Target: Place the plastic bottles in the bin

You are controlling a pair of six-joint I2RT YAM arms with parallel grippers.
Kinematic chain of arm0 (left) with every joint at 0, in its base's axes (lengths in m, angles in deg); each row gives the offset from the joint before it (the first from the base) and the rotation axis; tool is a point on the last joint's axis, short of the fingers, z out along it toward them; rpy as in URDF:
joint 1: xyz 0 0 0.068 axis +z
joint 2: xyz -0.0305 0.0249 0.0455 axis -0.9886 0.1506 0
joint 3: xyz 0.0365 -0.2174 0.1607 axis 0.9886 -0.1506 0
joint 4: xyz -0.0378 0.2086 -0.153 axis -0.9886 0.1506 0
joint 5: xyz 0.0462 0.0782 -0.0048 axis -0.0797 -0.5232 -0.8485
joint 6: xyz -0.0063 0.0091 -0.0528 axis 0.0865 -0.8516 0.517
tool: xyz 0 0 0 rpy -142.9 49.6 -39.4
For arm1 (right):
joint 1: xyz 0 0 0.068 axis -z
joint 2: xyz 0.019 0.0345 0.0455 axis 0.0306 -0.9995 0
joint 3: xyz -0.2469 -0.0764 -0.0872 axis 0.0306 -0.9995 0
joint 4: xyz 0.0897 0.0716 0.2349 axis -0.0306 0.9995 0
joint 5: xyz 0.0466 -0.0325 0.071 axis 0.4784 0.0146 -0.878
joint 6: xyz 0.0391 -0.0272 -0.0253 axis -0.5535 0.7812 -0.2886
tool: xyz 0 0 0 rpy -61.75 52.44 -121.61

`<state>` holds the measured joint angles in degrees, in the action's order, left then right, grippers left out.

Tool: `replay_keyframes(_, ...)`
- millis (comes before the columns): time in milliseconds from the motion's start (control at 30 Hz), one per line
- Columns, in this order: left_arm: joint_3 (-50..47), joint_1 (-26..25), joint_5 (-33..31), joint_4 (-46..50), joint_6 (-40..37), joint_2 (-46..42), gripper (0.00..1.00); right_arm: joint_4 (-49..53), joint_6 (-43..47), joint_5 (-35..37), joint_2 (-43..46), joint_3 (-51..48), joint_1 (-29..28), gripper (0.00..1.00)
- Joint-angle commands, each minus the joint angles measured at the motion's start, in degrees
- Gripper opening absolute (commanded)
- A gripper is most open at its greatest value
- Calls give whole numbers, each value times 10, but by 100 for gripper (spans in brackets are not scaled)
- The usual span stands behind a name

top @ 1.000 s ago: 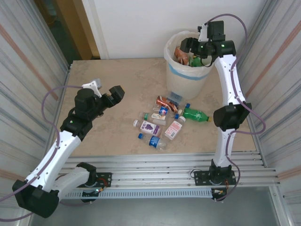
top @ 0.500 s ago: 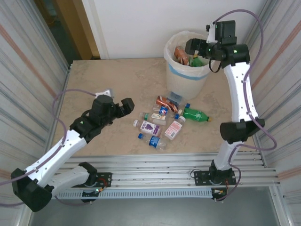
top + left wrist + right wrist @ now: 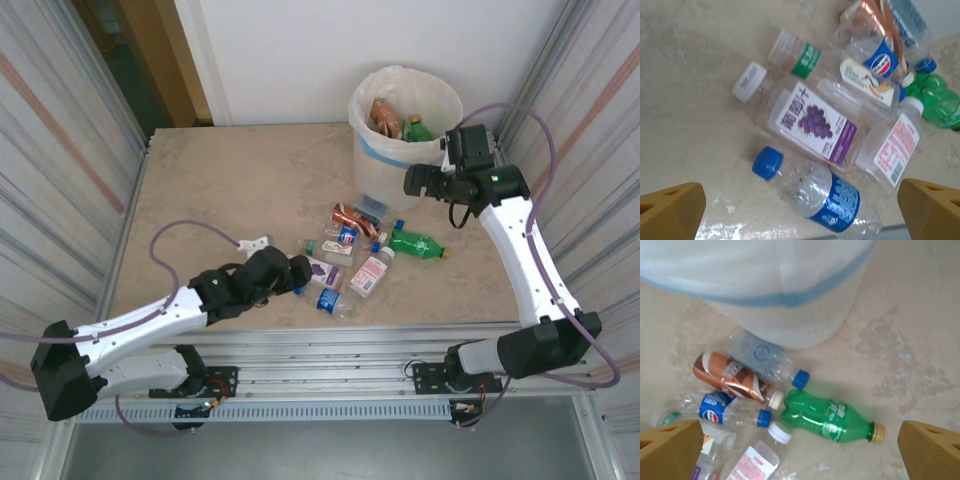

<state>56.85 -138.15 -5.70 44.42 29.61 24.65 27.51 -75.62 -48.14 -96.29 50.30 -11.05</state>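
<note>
Several bottles (image 3: 368,275) lie grouped on the table (image 3: 220,190) in front of the bin (image 3: 395,170); more are inside it. Left gripper (image 3: 802,202) stands wide above a blue-label bottle (image 3: 825,192). Right gripper (image 3: 801,442) stands wide above a green bottle (image 3: 822,420) near the bin.

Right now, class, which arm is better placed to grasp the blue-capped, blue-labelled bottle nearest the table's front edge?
Left. The left end effector, open, hovers over that bottle, a fingertip on each side. The right end effector, also open, is beside the bin, closer to the green bottle.
</note>
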Motion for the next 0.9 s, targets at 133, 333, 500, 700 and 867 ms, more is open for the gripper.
replay_keyframes(133,-16,-70,-45,-36,111,38,99,-9,-31,21,62,-96,-5,98)
replay_keyframes(333,-24,-102,-39,-77,170,85,99,-7,-32,6,80,-147,-5,98)
replay_keyframes(500,-20,-113,-33,-96,214,129,99,-10,-27,-9,83,-162,-5,98)
replay_keyframes(700,-16,-114,-23,-131,237,170,93,-12,-19,-7,84,-169,-5,98)
replay_keyframes(867,-3,-114,-16,-136,249,198,91,-13,-14,-11,86,-172,-5,98)
